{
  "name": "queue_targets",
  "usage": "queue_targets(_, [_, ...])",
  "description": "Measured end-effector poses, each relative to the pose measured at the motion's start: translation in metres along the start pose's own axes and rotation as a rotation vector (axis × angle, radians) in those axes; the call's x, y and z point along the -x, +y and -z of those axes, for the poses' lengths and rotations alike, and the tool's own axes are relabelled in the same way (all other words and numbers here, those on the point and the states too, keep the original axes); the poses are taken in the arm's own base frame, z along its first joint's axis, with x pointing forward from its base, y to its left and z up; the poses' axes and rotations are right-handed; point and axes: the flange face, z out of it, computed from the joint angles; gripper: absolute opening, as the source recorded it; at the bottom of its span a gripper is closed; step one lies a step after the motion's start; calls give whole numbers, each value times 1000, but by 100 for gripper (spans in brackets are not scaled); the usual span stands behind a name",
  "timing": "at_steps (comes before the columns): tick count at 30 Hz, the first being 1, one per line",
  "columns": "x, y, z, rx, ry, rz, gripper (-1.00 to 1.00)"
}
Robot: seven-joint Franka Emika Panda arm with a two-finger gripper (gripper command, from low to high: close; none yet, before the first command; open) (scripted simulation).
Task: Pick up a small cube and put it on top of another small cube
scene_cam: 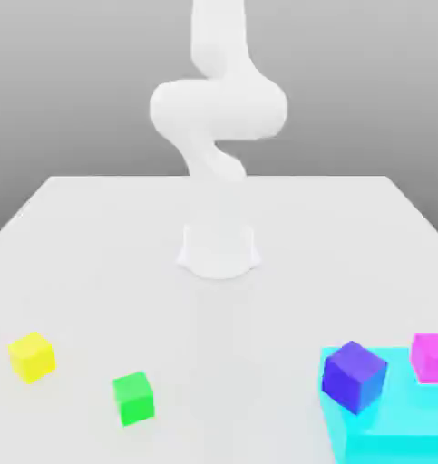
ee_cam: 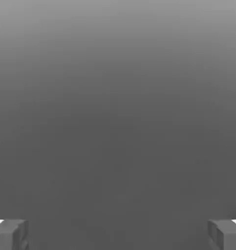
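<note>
Exterior view: green cube [scene_cam: 133, 398] resting on white table [scene_cam: 86, 263], near front, between yellow cube [scene_cam: 32, 355] and blue-purple cube [scene_cam: 354, 375]; latter on cyan block [scene_cam: 394, 435] beside magenta cube [scene_cam: 432, 357]. Hand view: gripper [ee_cam: 118, 234] spread wide, fingertips [ee_cam: 10, 234] apart, nothing pinched.

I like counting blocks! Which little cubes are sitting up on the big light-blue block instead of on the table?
The blue-purple cube and the pink cube sit on the cyan block. The yellow cube and green cube rest on the table.
</note>
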Motion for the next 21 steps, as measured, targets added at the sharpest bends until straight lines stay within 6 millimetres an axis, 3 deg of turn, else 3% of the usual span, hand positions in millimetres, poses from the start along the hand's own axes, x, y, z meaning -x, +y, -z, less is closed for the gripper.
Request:
queue_targets(5, [-2, 35, -111, 160, -50, -206, 0])
queue_targets(11, [12, 104, -224, 345, -93, -451, 0])
queue_targets(16, [38, 176, -300, 500, -120, -657, 0])
queue_targets(21, [77, 257, -354, 659, -137, -873, 0])
